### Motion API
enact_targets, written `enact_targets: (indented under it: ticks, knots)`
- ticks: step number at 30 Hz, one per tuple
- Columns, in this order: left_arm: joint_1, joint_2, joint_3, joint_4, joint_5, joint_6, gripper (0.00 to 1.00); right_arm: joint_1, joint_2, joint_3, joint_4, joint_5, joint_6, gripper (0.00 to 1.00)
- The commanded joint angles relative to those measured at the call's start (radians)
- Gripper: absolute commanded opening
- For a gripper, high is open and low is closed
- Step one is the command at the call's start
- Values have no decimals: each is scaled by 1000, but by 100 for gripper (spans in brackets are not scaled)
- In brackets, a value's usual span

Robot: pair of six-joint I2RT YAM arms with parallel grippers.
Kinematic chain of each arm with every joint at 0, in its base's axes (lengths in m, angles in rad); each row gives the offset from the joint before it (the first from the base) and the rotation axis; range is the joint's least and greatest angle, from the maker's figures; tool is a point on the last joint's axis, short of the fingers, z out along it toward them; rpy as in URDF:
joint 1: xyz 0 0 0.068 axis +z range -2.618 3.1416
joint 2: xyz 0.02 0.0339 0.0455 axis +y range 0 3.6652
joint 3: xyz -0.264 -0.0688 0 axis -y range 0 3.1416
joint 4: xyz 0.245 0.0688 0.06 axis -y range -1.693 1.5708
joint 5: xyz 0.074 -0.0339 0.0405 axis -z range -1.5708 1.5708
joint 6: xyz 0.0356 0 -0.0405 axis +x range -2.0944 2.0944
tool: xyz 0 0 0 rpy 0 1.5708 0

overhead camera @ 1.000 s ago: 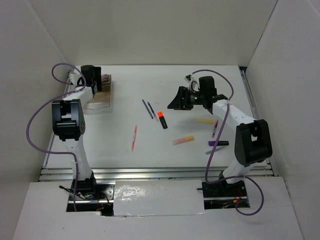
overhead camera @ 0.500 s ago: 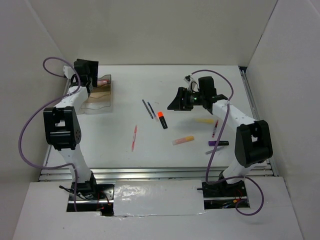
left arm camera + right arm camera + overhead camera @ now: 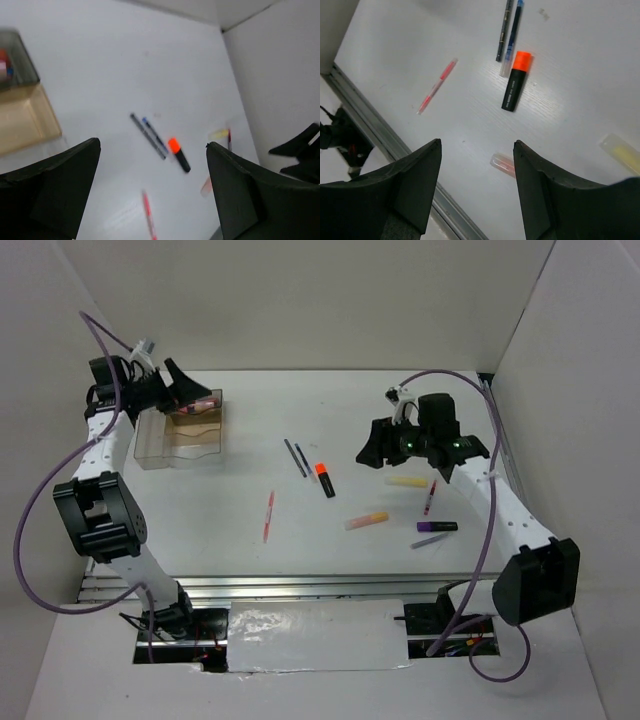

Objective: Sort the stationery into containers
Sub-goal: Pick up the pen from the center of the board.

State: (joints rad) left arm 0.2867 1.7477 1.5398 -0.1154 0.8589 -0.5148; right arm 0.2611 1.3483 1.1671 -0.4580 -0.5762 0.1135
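Note:
Stationery lies loose on the white table: two dark pencils (image 3: 297,458), an orange-capped black highlighter (image 3: 324,480), a thin red pen (image 3: 268,515), a yellow-pink marker (image 3: 366,521), a pale yellow stick (image 3: 408,481) and a purple marker (image 3: 437,527). The clear organiser tray (image 3: 152,452) stands at the far left with a pink-capped tube (image 3: 205,400) inside. My left gripper (image 3: 180,382) hovers open and empty above the tray's back edge (image 3: 152,145). My right gripper (image 3: 372,452) hangs open and empty over bare table, right of the highlighter (image 3: 515,81) and behind the yellow-pink marker (image 3: 502,165), with its own view centred between the tips (image 3: 477,144).
A dark red pen (image 3: 431,497) lies beside the pale yellow stick. A metal rail (image 3: 300,585) runs along the table's near edge. White walls close in the table at the back and on both sides.
The left arm has lifted, its gripper still above the tray. The right arm has shifted right and its gripper has risen slightly.

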Motion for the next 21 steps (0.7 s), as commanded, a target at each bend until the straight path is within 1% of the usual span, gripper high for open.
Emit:
enact_targets:
  ticks: [1, 2, 3, 4, 5, 7, 8, 10, 11, 13, 14, 15, 17, 18, 19, 20, 21]
  knots:
    - [35, 59, -15, -526, 157, 385, 99, -2, -103, -49, -65, 87, -81, 66]
    - [28, 21, -33, -558, 75, 441, 99, -2, -136, -64, -64, 91, -87, 66]
    - [19, -6, -53, -570, 25, 502, 99, -2, -152, -88, -64, 99, -90, 66]
    - [-1, -45, -107, -557, -16, 545, 99, -2, -159, -99, -65, 107, -90, 66]
    - [-12, -112, -130, -546, -81, 558, 99, -2, -175, -107, -68, 110, -90, 66]
    - [-47, -178, -194, -503, -135, 570, 99, 0, -186, -126, -70, 116, -89, 66]
    - [-60, -239, -217, -483, -162, 572, 99, 0, -195, -129, -73, 115, -87, 66]
    - [-92, -307, -280, -442, -182, 576, 99, 0, -207, -139, -73, 124, -84, 66]
    - [-98, -319, -288, -448, -187, 587, 99, -2, -219, -147, -73, 127, -84, 66]
    - [-115, -336, -308, -472, -195, 621, 99, 0, -233, -152, -74, 136, -90, 66]
    - [-124, -333, -302, -527, -192, 680, 99, -2, -244, -159, -74, 142, -94, 66]
    - [-156, -333, -284, -599, -192, 708, 99, -2, -256, -164, -74, 150, -100, 66]
    - [-193, -355, -290, -615, -237, 749, 99, -2, -267, -178, -74, 156, -103, 66]
    - [-242, -376, -332, -590, -274, 733, 99, -2, -271, -185, -70, 159, -103, 66]
    - [-279, -426, -358, -563, -326, 717, 99, 0, -279, -191, -68, 160, -103, 66]
    - [-328, -447, -377, -531, -431, 699, 99, 0, -279, -201, -65, 161, -103, 66]
    - [-413, -456, -406, -527, -473, 694, 94, -3, -281, -204, -64, 162, -101, 66]
